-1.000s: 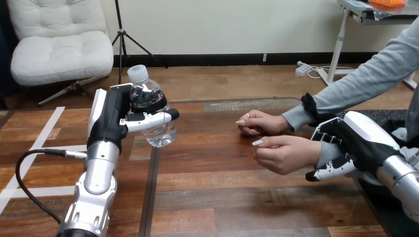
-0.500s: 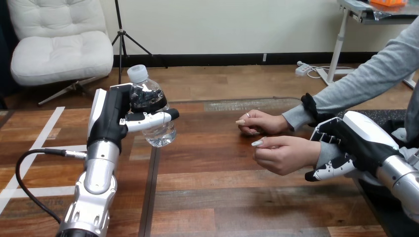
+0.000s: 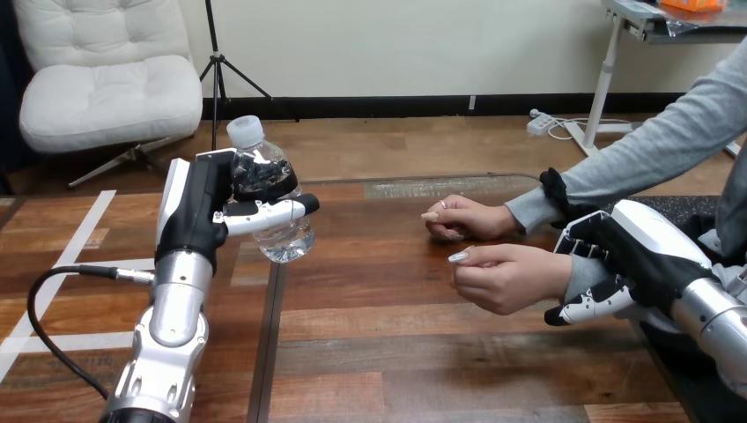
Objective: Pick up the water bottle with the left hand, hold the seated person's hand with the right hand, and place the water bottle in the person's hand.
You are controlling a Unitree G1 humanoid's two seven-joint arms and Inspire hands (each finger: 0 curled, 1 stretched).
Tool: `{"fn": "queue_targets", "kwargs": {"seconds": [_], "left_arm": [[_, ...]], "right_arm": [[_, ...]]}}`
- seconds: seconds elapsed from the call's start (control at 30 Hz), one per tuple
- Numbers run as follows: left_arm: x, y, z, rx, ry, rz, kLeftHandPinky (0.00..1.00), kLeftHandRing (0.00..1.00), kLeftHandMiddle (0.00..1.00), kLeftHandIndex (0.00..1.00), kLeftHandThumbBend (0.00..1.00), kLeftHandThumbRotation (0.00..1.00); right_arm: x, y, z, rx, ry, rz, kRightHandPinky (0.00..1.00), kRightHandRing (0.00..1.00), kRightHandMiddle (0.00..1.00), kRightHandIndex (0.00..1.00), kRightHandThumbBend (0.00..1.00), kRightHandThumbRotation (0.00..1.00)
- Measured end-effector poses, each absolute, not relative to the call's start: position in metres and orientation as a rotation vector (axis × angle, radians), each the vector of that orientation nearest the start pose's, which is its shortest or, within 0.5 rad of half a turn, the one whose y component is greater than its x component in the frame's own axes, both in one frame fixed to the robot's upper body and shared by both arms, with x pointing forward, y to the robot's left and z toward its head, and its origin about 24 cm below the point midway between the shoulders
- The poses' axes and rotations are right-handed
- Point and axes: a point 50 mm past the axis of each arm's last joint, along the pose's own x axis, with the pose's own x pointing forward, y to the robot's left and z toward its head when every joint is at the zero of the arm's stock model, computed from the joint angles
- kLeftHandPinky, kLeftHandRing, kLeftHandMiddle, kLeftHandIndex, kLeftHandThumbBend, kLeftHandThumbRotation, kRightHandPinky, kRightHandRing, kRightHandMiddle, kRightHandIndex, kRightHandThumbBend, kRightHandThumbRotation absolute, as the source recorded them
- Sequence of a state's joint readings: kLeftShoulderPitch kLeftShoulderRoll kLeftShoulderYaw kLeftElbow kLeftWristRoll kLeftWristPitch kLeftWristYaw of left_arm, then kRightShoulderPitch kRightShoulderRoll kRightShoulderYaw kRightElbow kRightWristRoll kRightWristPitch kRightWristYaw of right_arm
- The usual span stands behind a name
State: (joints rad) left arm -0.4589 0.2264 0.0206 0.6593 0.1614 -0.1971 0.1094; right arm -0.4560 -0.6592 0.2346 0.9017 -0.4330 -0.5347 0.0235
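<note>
Left arm (image 3: 172, 317) comes up from the bottom edge at the view's left, silver forearm roughly upright. Left hand (image 3: 201, 216) is clamped on the water bottle (image 3: 275, 231): thumb (image 3: 269, 214) wraps across the bottle's front, the fingers curl round its upper body. The bottle is clear with a white cap (image 3: 245, 130), tilted a little with the cap leaning left, water sitting in the lower part. It's off the table (image 3: 396, 352), base hanging above the wood near the dark seam (image 3: 267, 335) that runs front to back. Nothing else touches it.

Centre of the table is bare wood.

Right of centre, two hands of the person reach in from the view's right, both loosely curled, fingertips pointing left. The person's far hand (image 3: 467, 218) rests low at the table surface. The person's near hand (image 3: 504, 276) sits just in front of it, close but apart from it; can't tell if it touches the wood. Both are well apart from the bottle.

Far right: right hand (image 3: 647, 251) is closed on the near hand's grey-sleeved wrist (image 3: 577, 275), fingers (image 3: 583, 241) over the top, its thumb under it. White back shell faces up, right forearm (image 3: 718, 322) exits at the lower right corner.
</note>
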Motion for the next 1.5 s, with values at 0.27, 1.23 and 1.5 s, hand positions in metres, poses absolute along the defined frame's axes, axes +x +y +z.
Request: {"fn": "queue_targets", "kwargs": {"seconds": [0.27, 1.23, 1.5], "left_arm": [[0.3347, 0.1918, 0.0482, 0.383, -0.013, 0.071, 0.26, 0.33, 0.37, 0.38, 0.75, 0.00], [0.3347, 0.1917, 0.0482, 0.387, -0.013, 0.070, 0.26, 0.34, 0.38, 0.38, 0.75, 0.00], [0.3347, 0.1917, 0.0482, 0.387, -0.013, 0.070, 0.27, 0.34, 0.38, 0.38, 0.75, 0.00]], "right_arm": [[0.3083, -0.2726, 0.0416, -1.093, 0.046, 0.300, 0.34, 0.36, 0.41, 0.42, 0.87, 0.00], [0.3081, -0.2717, 0.0419, -1.094, 0.037, 0.306, 0.35, 0.37, 0.42, 0.43, 0.84, 0.00], [0.3080, -0.2712, 0.0422, -1.093, 0.032, 0.310, 0.36, 0.39, 0.43, 0.44, 0.83, 0.00]]}}
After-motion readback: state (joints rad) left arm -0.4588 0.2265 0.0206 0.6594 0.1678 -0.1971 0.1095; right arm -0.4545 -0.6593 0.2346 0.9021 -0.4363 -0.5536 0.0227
